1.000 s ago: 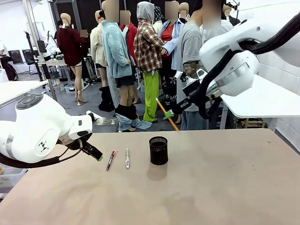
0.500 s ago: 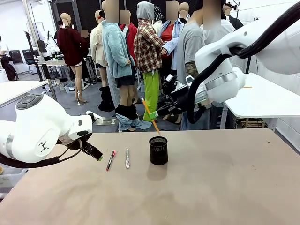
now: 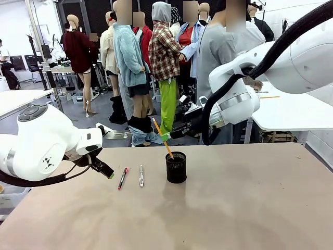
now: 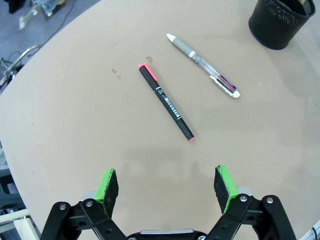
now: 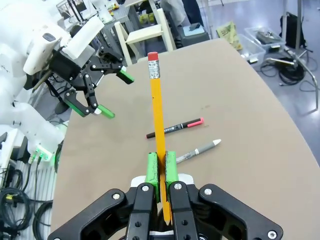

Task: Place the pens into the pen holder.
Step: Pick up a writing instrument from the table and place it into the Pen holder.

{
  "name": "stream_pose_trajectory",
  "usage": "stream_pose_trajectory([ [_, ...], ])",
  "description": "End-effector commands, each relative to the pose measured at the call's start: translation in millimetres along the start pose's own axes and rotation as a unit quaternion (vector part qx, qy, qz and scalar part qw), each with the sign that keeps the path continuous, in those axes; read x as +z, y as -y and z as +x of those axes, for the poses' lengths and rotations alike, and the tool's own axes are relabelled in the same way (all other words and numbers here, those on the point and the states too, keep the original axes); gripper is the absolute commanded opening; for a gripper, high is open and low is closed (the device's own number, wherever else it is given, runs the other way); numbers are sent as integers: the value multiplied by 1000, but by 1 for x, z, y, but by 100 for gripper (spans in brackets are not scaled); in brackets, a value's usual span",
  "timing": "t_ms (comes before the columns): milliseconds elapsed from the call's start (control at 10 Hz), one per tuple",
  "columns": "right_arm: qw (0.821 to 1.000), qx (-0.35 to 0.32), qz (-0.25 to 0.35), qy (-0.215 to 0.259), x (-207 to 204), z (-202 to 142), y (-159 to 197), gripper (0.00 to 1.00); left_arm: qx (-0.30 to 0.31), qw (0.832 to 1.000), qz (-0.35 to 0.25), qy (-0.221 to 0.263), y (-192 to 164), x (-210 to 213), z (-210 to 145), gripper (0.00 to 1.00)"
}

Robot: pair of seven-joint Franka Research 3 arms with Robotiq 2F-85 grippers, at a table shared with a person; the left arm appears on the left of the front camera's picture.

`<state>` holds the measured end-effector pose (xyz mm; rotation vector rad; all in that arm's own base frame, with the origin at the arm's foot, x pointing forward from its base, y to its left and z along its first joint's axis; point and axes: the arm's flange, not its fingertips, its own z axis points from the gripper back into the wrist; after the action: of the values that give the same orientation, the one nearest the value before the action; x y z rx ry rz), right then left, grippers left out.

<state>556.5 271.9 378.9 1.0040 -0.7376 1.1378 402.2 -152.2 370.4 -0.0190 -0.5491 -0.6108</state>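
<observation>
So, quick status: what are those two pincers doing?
Right pincer shut on orange pencil, tip at pen holder mouth. Left pincer open, empty. Black pen, silver pen lying on table. Nothing in the way.

Front cam sits on the robot's side and faces across the table (image 3: 234, 208) to the people (image 3: 166, 52) beyond. Left wrist cam hangs close over the tabletop, looking nearly straight down, its fingers (image 4: 106, 186) at the bottom edge. Right wrist cam is farther up, tilted across the table, left arm (image 5: 45, 45) in its upper left. All three catch the black pen (image 3: 123, 178) and white pen (image 3: 141, 176). Front and right wrist also share the pencil (image 5: 157, 125).
</observation>
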Motion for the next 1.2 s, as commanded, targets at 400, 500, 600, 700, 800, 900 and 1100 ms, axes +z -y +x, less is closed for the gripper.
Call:
stream_pose_trajectory([
  [400,999,50,-16,-4,-1,-25,14,0,2,1000,0,1,-2,1,0,100],
  [500,998,53,-20,-3,-3,-30,18,0,2,1000,0,1,-2,1,0,100],
  [600,998,63,-22,-11,-6,-34,18,0,2,1000,0,1,-2,1,0,100],
  [700,997,71,-22,-25,-9,-37,18,0,2,1000,0,1,-2,1,0,100],
  [800,996,74,-22,-33,-11,-42,18,0,2,1000,0,1,-2,1,0,100],
  [900,996,81,-24,-38,-11,-46,17,0,2,1000,0,1,-2,1,0,100],
  [1100,995,85,-25,-43,-10,-53,16,0,2,1000,0,1,-2,1,0,100],
])
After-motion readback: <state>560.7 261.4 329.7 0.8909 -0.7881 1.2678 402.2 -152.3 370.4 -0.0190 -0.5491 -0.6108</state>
